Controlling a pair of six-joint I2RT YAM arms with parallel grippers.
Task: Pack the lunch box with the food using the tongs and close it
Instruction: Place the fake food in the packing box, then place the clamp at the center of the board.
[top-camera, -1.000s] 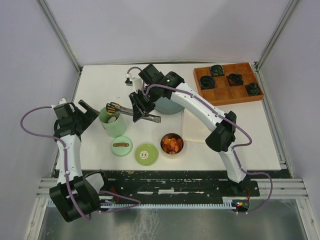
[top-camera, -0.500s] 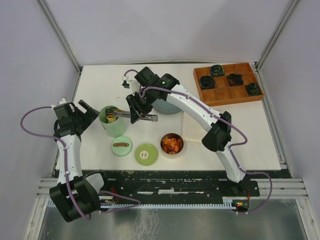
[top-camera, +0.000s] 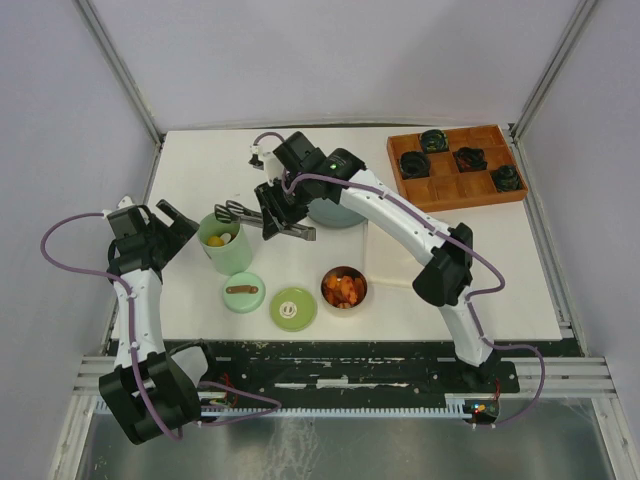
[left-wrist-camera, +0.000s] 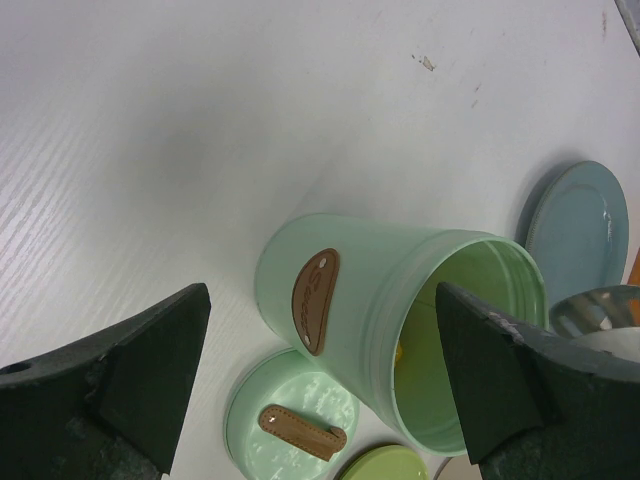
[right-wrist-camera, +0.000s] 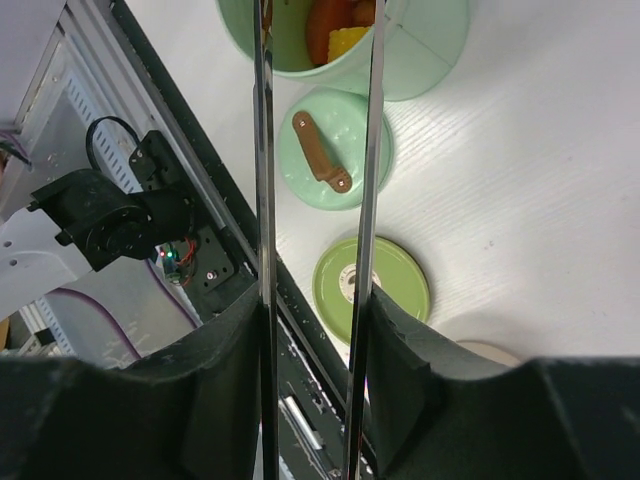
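The mint-green canister (top-camera: 226, 250) of the lunch box stands open at the left, with yellow and orange food (top-camera: 215, 240) inside. My right gripper (top-camera: 273, 216) is shut on the silver tongs (top-camera: 238, 211). Their spread tips hover just beyond the canister's rim. In the right wrist view both arms of the tongs (right-wrist-camera: 263, 150) run up over the canister (right-wrist-camera: 420, 50) and the food (right-wrist-camera: 335, 22) in it. My left gripper (top-camera: 177, 222) is open beside the canister (left-wrist-camera: 390, 300), without touching it. The steel bowl (top-camera: 344, 288) holds orange pieces. The brown-handled lid (top-camera: 243, 292) and the lime-green lid (top-camera: 293, 308) lie flat.
The grey-blue plate (top-camera: 338, 213) lies mostly under my right arm. A compartmented wooden tray (top-camera: 455, 165) with dark objects sits at the back right. Both lids lie between the canister and the table's near edge (top-camera: 330, 342).
The tongs dipped their tips into the canister's mouth, then spread and drew back toward the far side. A yellow piece now lies in the canister. The left arm has not moved.
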